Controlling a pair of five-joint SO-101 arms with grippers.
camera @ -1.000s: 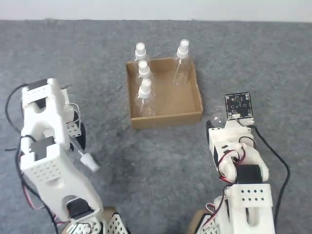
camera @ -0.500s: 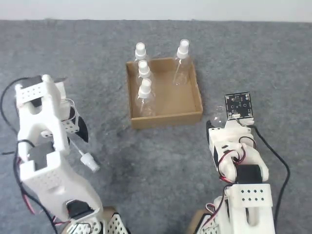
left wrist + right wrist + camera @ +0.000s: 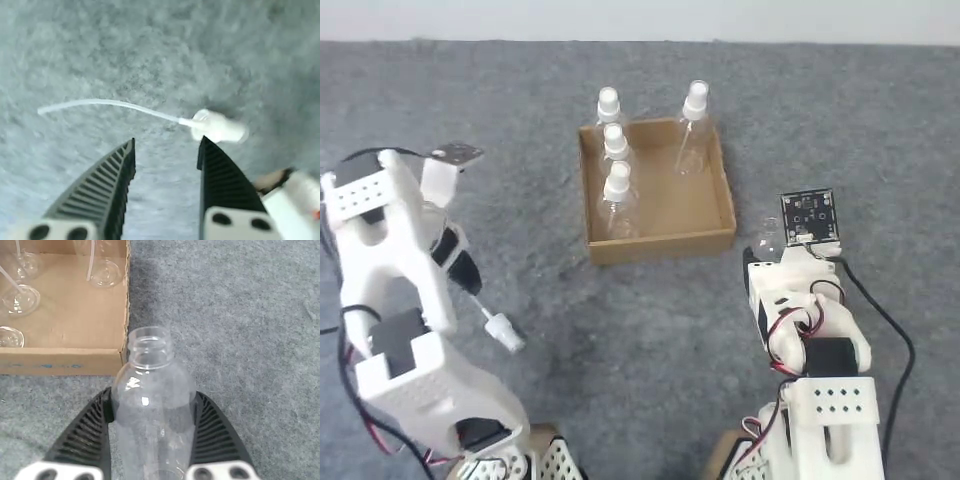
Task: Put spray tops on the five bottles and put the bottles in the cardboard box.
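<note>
A white spray top (image 3: 502, 329) (image 3: 217, 126) lies on the grey carpet with its thin tube (image 3: 105, 105) stretched out sideways. My left gripper (image 3: 468, 274) (image 3: 166, 143) hovers open just above it, holding nothing. A clear bottle without a top (image 3: 152, 390) (image 3: 767, 238) stands upright right of the box's front corner, and my right gripper (image 3: 152, 405) is shut on it. The cardboard box (image 3: 660, 243) (image 3: 65, 315) sits at the centre back. Several bottles with spray tops (image 3: 618, 186) stand in it.
Grey carpet covers the whole table. The right arm's base (image 3: 825, 400) stands at the front right, the left arm's body (image 3: 415, 370) at the front left. Open carpet lies between the arms in front of the box.
My left arm has risen and swung back towards the left, its gripper drawing away above the spray top. The spray top, the right arm and its bottle have stayed put.
</note>
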